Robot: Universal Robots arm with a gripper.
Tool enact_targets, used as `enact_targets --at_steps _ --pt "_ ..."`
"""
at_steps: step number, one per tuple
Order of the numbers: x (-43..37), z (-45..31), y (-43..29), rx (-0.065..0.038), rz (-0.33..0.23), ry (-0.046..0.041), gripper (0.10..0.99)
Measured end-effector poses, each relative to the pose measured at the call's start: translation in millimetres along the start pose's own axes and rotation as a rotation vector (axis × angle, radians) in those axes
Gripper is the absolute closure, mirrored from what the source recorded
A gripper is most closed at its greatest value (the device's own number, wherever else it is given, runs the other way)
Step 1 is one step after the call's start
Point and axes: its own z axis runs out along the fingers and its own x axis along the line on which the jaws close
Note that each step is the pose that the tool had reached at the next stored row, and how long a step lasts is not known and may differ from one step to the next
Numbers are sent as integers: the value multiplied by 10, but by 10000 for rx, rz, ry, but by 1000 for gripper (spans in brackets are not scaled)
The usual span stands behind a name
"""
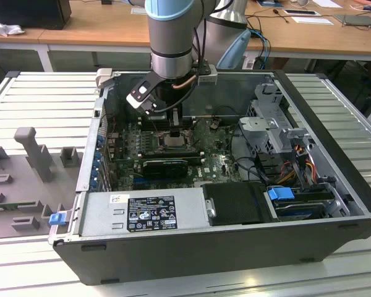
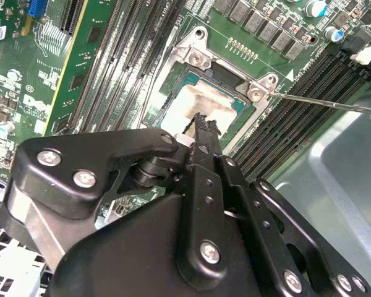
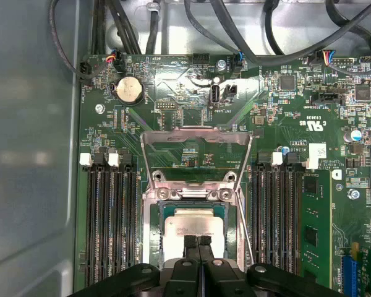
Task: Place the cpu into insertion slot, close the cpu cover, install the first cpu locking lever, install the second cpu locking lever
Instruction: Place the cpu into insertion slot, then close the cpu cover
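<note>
The cpu (image 3: pixel 191 221) lies flat in the insertion slot (image 3: pixel 152 213); its silvery top carries a pale smear. In the second wrist view the same cpu (image 2: pixel 195 102) sits inside the metal-rimmed insertion slot (image 2: pixel 173 68). My gripper (image 3: pixel 198 240) (image 2: pixel 204 124) is shut, its two black fingertips pressed together right over the chip's middle, touching or just above it. The cpu cover (image 3: pixel 195 139) stands raised at the socket's far side. A thin locking lever (image 2: pixel 324 102) sticks out free beside the socket. In the exterior view my gripper (image 1: pixel 175 124) reaches down into the open computer case.
Long black memory slots (image 3: pixel 111 223) flank the socket on both sides. Cables (image 3: pixel 235 37) hang over the board's far edge. The case wall (image 1: pixel 191 247), power supply (image 1: pixel 142 213), drive cage (image 1: pixel 272 124) and a graphics card (image 1: pixel 164 166) surround the board.
</note>
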Motion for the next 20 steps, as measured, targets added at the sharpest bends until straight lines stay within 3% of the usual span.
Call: enact_targets --at_steps 13,20 --pt "1 -54 35 3 2 -3 980" --pt "5 -229 48 2 1 -4 980"
